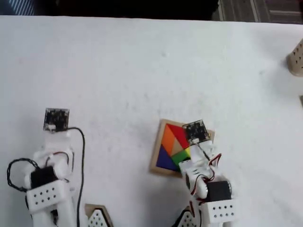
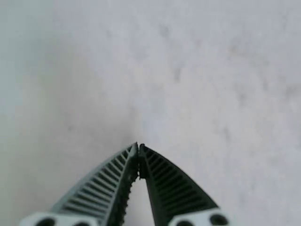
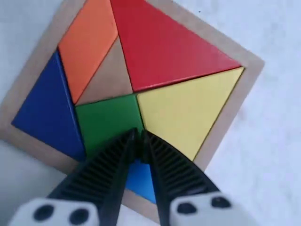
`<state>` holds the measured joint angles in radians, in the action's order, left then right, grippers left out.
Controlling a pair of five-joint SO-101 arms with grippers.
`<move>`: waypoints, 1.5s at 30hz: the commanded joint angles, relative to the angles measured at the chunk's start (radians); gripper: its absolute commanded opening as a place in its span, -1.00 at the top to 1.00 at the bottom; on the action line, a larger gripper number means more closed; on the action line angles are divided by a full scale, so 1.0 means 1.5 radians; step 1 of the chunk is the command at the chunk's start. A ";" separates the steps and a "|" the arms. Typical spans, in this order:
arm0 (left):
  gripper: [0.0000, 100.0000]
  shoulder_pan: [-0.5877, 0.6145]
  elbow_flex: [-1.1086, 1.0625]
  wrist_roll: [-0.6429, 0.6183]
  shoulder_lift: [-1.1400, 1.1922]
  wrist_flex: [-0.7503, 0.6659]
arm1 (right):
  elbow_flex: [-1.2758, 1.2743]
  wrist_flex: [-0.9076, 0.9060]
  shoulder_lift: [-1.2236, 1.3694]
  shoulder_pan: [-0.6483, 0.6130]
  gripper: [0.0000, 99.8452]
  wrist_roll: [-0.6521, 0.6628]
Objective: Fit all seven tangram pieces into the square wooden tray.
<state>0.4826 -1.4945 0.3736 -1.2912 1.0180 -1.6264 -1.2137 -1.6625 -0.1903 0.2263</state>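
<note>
The square wooden tray [image 3: 235,98] lies toward the near edge of the counter [image 1: 142,71], a little right of its middle, with the right arm over it. The right claw [image 3: 138,136] is clenched with nothing between its tips, which sit just above the seam where the green square [image 3: 106,120] meets the yellow triangle [image 3: 188,110]. The red triangle [image 3: 160,47], orange parallelogram [image 3: 87,44], dark blue triangle [image 3: 47,113] and light blue triangle [image 3: 138,181] lie flush around them. The tan triangle [image 3: 106,77] at the centre could be a plain wood piece or a bare slot; I cannot tell which. The left claw [image 2: 138,148] is likewise clenched on nothing, above bare counter near the left edge, well apart from the tray. The job looks at or near its end, so the step in hand is probably seating and checking the fit. To do it well, use the closed tips as a blunt finger and press lightly straight down on any raised seam. A sideways shove could slide the light tray across the counter. Then lift straight up so no edge catches.
</note>
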 commanded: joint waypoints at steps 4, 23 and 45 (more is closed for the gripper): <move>0.95 0.008 -0.071 0.012 -0.176 0.091 | -0.044 -0.039 -0.099 0.027 0.96 -0.006; 0.95 0.007 -0.132 0.014 -0.355 0.179 | -0.043 -0.034 -0.086 0.061 0.96 -0.008; 0.95 0.007 -0.132 0.014 -0.355 0.179 | -0.043 -0.034 -0.086 0.062 0.96 -0.008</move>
<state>0.4856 -1.6955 0.3859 -1.8144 1.2804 -1.6817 -1.2658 -1.7822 -0.1043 0.2248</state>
